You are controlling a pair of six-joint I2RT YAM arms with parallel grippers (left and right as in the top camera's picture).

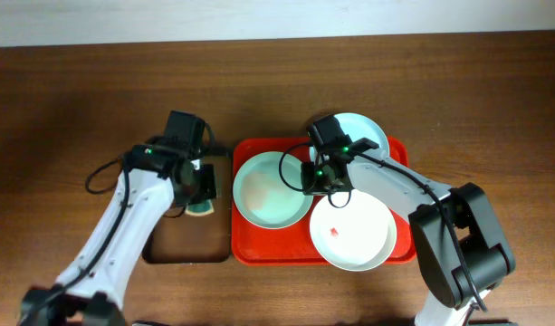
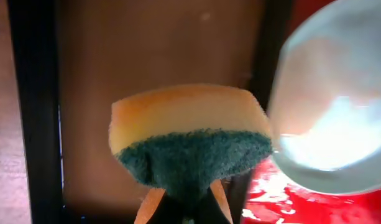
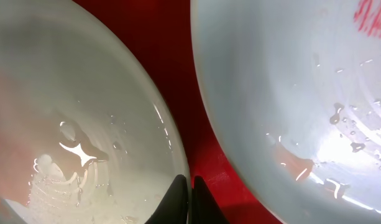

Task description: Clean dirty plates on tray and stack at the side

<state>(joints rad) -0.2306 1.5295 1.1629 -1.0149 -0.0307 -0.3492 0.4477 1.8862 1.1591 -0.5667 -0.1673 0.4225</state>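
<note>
Plates (image 1: 270, 190), three, on the red tray (image 1: 259, 246). Nearest one at 3 o'clock from the left tool (image 2: 185, 205), clamped on a sponge (image 2: 190, 124) above the black tray (image 1: 182, 243). Right arm the nearer. Right tool (image 3: 190, 200) shut between that plate's 3 o'clock rim and the smeared plate (image 1: 351, 231). Likely next: sponge let go over the black tray.

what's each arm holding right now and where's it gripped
The left fingers pinch the sponge by its green scrubbing side. The right fingers are shut at the rim of a plate; whether they grip it cannot be told.
</note>
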